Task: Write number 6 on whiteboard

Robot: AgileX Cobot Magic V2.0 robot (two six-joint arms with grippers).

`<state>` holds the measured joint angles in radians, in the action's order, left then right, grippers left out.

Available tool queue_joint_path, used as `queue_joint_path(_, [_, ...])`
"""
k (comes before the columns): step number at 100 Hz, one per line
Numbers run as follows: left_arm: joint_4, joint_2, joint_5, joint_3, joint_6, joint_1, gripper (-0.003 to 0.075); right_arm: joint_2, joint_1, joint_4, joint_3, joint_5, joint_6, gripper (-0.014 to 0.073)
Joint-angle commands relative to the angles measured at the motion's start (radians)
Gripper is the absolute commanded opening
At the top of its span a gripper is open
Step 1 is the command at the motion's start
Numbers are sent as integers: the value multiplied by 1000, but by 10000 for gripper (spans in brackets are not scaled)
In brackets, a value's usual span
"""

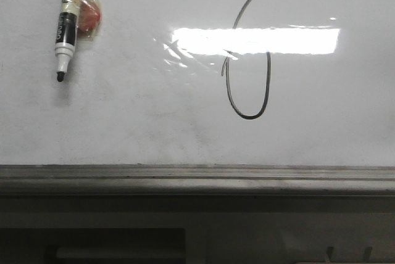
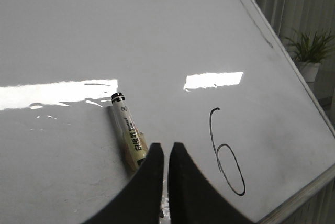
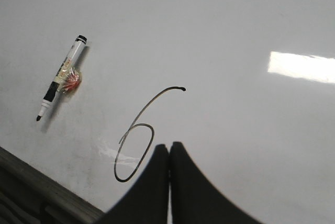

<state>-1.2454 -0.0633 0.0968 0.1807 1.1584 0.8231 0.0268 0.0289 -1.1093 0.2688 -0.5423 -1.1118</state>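
Whiteboard (image 1: 123, 122) — glossy, faintly smudged, bright rectangular glare across the middle, grey ledge (image 1: 197, 174) along the lower edge. Number 6 (image 1: 248, 54) — thin black line, tall narrow loop, curved tail on top, right of centre, crossing the glare. Marker (image 1: 66, 26) — uncapped, tip down, upper left, red object (image 1: 88, 18) just beside it. Left pincer (image 2: 165, 156) — fingers together, empty. Right pincer (image 3: 168, 153) — fingers together, empty.

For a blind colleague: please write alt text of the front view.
A thin black number 6 is drawn on the whiteboard, crossed by a bright glare. An uncapped marker lies at upper left, tip toward the grey ledge.
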Motion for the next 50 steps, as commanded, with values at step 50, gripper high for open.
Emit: queue_joint_path(50, [-47, 95, 32, -6, 3, -3, -20, -47, -6, -38, -37, 80, -11, -45])
